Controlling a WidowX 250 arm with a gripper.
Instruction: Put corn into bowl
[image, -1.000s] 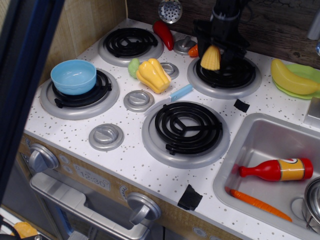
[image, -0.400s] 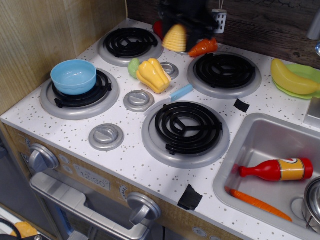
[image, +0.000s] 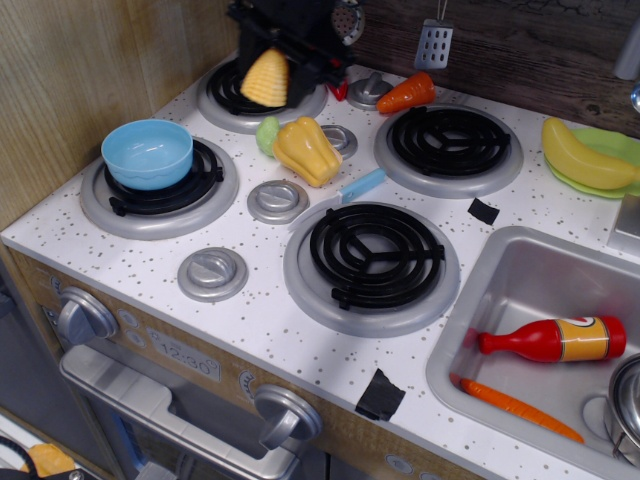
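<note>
My black gripper is shut on the yellow corn and holds it in the air above the back left burner. The corn hangs point up with its bumpy kernels facing the camera. The light-blue bowl stands empty on the front left burner, to the left of and nearer than the gripper.
A yellow bell pepper lies between the burners just below the gripper. An orange carrot and a red pepper lie at the back. A banana rests on a green plate at right. The sink holds a red bottle and a carrot.
My gripper has carried the corn from above the back right burner leftward to above the back left burner. The dark shape at the left edge of the oldest frame is gone.
</note>
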